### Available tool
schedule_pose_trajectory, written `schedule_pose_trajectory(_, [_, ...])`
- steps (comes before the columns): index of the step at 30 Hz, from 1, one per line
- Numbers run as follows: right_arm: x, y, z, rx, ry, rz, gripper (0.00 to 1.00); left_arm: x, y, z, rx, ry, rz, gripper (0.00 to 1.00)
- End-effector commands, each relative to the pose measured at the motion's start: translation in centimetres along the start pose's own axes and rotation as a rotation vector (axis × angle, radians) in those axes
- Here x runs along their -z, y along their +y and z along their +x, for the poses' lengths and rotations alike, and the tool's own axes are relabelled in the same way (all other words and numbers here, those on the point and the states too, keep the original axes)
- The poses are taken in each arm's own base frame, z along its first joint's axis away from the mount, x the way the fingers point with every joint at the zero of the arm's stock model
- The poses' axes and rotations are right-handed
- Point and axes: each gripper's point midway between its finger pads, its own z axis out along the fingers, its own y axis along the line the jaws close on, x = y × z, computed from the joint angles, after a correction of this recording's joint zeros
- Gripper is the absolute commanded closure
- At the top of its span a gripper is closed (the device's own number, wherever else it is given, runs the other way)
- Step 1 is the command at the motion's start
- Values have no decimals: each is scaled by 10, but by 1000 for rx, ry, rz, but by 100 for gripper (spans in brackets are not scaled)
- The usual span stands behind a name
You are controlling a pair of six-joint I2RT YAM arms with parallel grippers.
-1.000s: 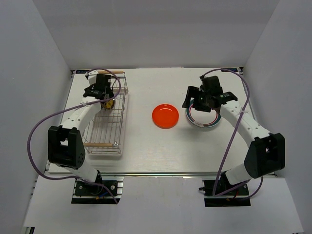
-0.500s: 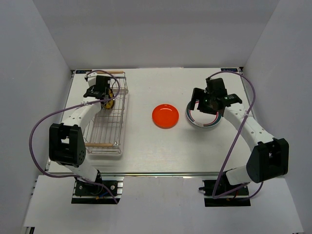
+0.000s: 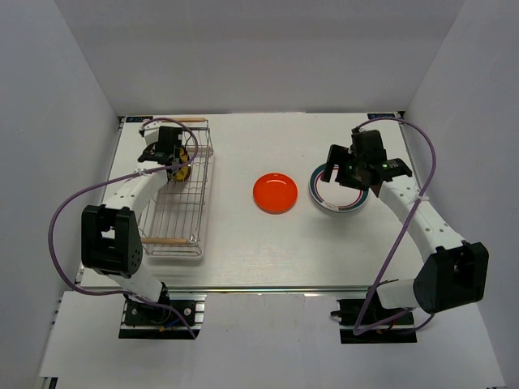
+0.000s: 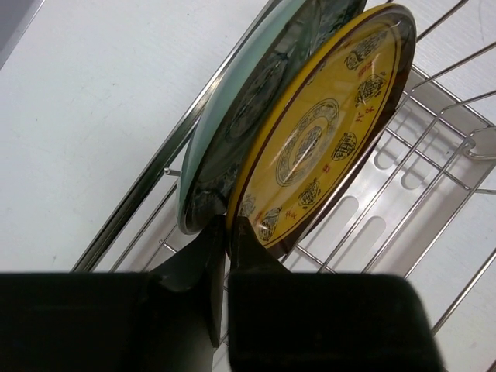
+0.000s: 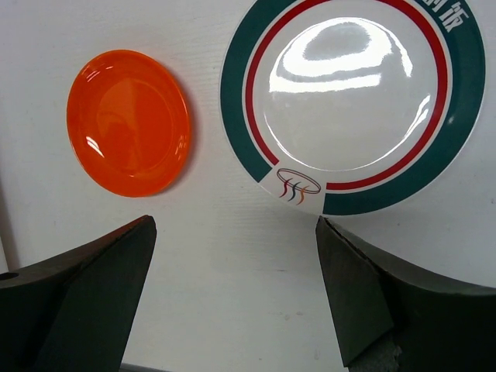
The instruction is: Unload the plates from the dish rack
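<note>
Left fingers (image 4: 198,263) closed on lower rim of yellow-brown plate (image 4: 322,139), which stands on edge against teal plate (image 4: 240,132) at dish rack's (image 3: 182,219) far end, presumably for a lift clear of the wires; right fingers (image 5: 93,279) spread, empty, above white plate (image 5: 349,101) and orange plate (image 5: 128,122) lying flat on bench (image 3: 259,251) right of rack, with room nearer.

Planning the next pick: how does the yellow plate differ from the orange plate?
The yellow plate stands on edge in the dish rack; the orange plate lies flat on the table. Yellow is patterned, orange plain. The left fingers pinch the yellow; the orange is free. Both are round.
</note>
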Motion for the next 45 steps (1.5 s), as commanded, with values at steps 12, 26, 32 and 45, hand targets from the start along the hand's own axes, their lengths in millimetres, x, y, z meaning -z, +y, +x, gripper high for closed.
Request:
schedule_pose_trajectory(12, [10, -8, -3, 14, -26, 12, 11, 56, 11, -55, -43, -162, 64, 100])
schedule_pose_trajectory(26, [23, 55, -17, 135, -60, -345, 11, 157, -4, -112, -68, -309, 411, 100])
schedule_pose_trajectory(32, [50, 105, -23, 245, -98, -639, 11, 225, -75, -82, -188, -247, 987, 100])
schedule_pose_trajectory(45, [47, 161, -11, 328, -52, -833, 11, 246, -139, 0, -258, 69, 1377, 100])
